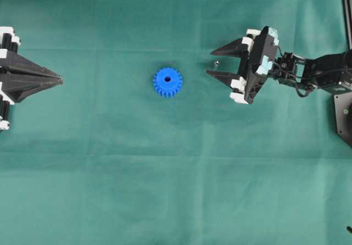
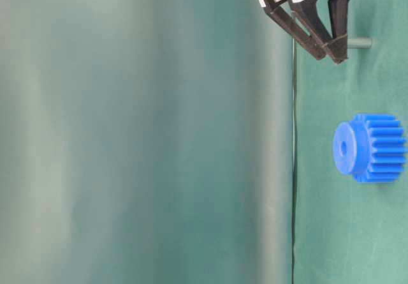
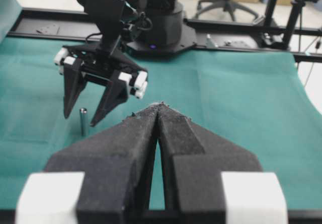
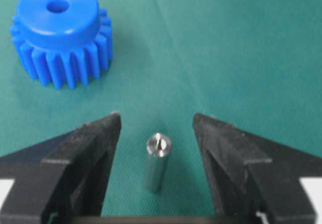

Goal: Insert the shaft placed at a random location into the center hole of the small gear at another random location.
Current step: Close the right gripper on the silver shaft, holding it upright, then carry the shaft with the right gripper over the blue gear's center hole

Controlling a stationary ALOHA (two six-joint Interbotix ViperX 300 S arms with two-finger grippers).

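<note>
Your left gripper [image 1: 59, 80] is cut off by the overhead edge; the small gear [image 3: 160, 114] is in plain view between the grippers.

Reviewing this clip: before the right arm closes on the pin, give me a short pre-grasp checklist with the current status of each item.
1. right gripper open wide enough for the pin: ok, both fingers stand apart.
2. shaft standing upright on the green cloth: ok.
3. Shaft between the fingers: ok in the right wrist view, with a gap on each side; the overhead view shows it near the fingertips.
4. Fingertips low enough to grip the shaft's side: ok.
5. small gear lying flat with its center hole facing up and unblocked: ok.
6. left gripper shut and away from the gear: ok.
</note>
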